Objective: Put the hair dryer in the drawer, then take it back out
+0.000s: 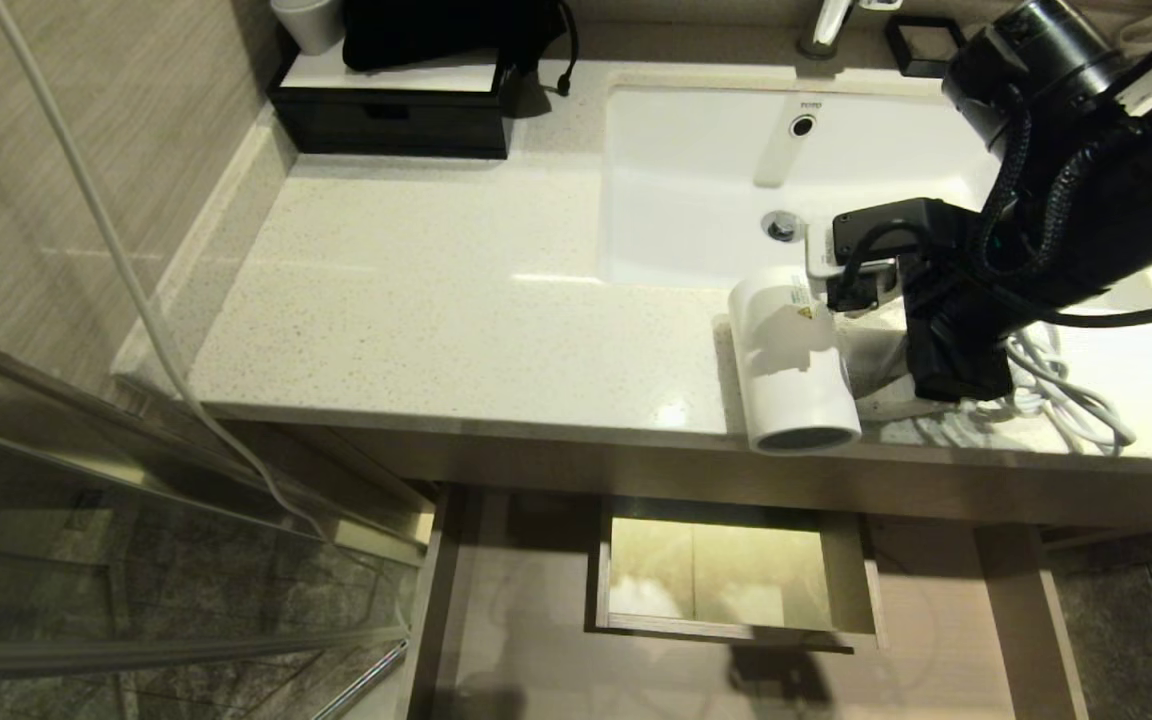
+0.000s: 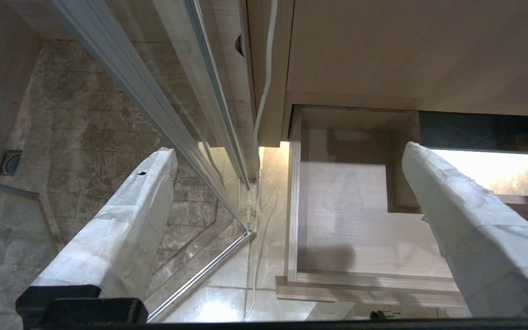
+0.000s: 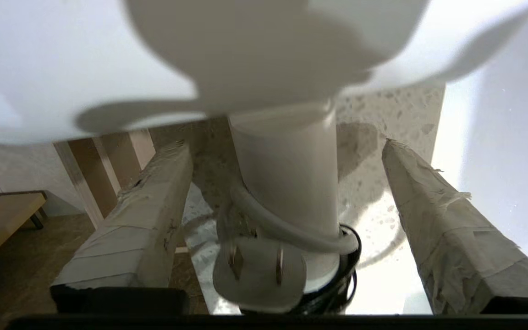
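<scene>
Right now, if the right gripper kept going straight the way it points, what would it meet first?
The hair dryer: its handle stands between the open jaws of the right gripper, with the speckled countertop beyond, though depth is unclear.

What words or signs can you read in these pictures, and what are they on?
"TOTO" on the back wall of the white sink, just above the round overflow hole.
Label on the hair dryer barrel: small print and a yellow warning sign, too small to read.
Nothing readable in either wrist view.
</scene>
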Tool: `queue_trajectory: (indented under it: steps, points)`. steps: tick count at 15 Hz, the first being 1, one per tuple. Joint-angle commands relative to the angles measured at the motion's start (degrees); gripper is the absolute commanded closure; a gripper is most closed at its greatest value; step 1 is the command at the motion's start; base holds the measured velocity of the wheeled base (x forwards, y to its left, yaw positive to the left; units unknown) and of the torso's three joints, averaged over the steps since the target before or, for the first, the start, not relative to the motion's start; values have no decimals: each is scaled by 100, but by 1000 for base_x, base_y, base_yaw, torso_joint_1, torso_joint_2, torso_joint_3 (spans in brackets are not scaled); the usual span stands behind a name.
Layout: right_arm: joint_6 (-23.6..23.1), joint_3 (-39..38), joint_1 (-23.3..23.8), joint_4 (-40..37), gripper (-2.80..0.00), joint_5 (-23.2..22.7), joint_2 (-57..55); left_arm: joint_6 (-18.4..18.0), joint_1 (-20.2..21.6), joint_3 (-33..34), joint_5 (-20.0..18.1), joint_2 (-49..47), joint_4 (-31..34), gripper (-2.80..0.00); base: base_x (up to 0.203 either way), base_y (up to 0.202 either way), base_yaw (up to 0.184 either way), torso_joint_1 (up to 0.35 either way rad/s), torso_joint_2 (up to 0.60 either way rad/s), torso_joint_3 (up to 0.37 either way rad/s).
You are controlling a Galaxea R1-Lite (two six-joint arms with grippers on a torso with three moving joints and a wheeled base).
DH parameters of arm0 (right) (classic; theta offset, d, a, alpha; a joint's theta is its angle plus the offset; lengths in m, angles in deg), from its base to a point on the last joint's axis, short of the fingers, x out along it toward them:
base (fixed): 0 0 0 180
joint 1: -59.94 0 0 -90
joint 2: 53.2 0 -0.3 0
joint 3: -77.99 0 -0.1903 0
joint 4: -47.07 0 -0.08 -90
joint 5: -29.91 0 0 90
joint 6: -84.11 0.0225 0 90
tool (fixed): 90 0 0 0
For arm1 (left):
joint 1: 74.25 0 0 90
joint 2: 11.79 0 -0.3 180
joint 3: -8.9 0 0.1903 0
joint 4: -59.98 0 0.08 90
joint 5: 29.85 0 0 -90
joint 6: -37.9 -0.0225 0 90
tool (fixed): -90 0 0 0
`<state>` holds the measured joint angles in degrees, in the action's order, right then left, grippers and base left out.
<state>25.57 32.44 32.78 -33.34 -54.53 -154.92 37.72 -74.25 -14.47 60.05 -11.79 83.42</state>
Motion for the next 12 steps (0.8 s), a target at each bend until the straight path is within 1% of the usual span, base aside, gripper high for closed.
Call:
queue_trajectory:
  steps: [1,12]
  points:
    - [-29,-7,32,-43,-280,-5,137,1,0,0,1,-9,1,-280,0,0,0,0,0,0]
    - [-28,-57,79,-61,-280,-29,609,1,0,0,1,0,1,-280,0,0,0,0,0,0]
